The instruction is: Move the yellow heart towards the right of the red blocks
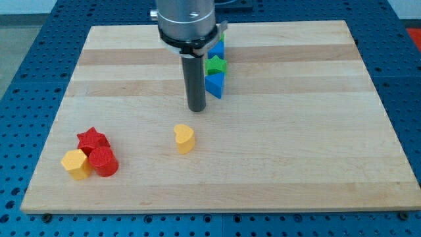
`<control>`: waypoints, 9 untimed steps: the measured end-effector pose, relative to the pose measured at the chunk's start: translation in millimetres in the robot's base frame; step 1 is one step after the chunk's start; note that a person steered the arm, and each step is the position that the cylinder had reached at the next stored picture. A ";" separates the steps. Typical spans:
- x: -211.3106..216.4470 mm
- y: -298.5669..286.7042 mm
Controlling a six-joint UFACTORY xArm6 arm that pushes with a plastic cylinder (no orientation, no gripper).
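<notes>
The yellow heart (184,138) lies on the wooden board a little left of the view's middle and below it. The red star (92,139) and the red cylinder (103,161) sit touching at the view's lower left, well left of the heart. My tip (197,108) stands just above the heart in the view and slightly to its right, apart from it by a small gap.
A yellow hexagonal block (76,164) touches the red blocks on their left. A blue block (216,49), a green star (216,64) and a blue triangle (215,85) stand in a column right of the rod. The wooden board's edge (217,203) runs along the bottom.
</notes>
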State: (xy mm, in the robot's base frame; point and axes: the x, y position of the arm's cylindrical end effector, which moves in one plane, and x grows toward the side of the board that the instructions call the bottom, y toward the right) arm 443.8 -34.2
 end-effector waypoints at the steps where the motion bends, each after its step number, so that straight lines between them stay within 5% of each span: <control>1: 19.4 10.8; 3: 56.3 10.8; 9: 60.0 -59.3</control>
State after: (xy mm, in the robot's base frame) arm 503.7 -93.5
